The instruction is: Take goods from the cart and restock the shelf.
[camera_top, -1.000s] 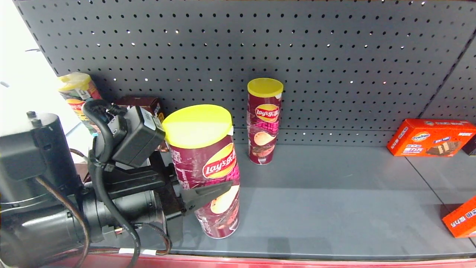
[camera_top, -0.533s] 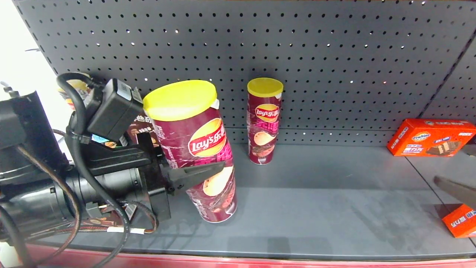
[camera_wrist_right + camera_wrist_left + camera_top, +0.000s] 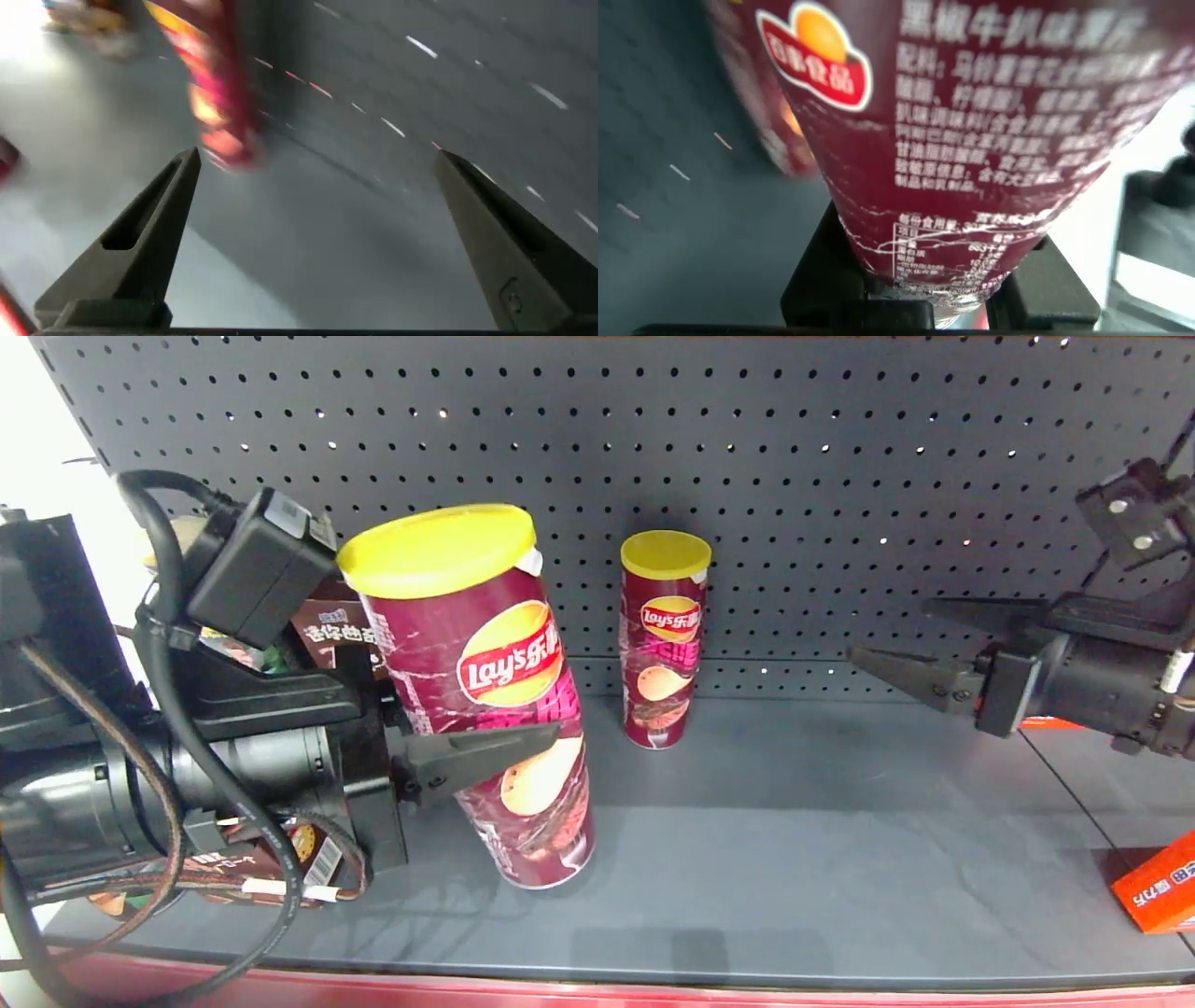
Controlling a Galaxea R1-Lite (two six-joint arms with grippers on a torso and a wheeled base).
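Note:
My left gripper (image 3: 467, 747) is shut on a maroon chips can (image 3: 485, 691) with a yellow lid, held tilted just above the grey shelf (image 3: 794, 859) at its left front. The can's printed side (image 3: 971, 121) fills the left wrist view, clamped between my fingers. A second, matching chips can (image 3: 663, 639) stands upright against the pegboard at the middle. My right gripper (image 3: 906, 639) hangs open over the right part of the shelf, fingers pointing toward the standing can, a blur (image 3: 215, 84) in the right wrist view between its fingertips (image 3: 187, 163).
An orange box (image 3: 1153, 896) lies at the shelf's front right edge. Dark brown snack packs (image 3: 336, 625) and another yellow-lidded can sit behind my left arm at the far left. A perforated grey pegboard (image 3: 747, 476) backs the shelf. Bare shelf lies between the two grippers.
My left gripper has lifted the can up and to the left, tilting it. My right gripper has come in from the right edge over the shelf, now covering the orange box at the back.

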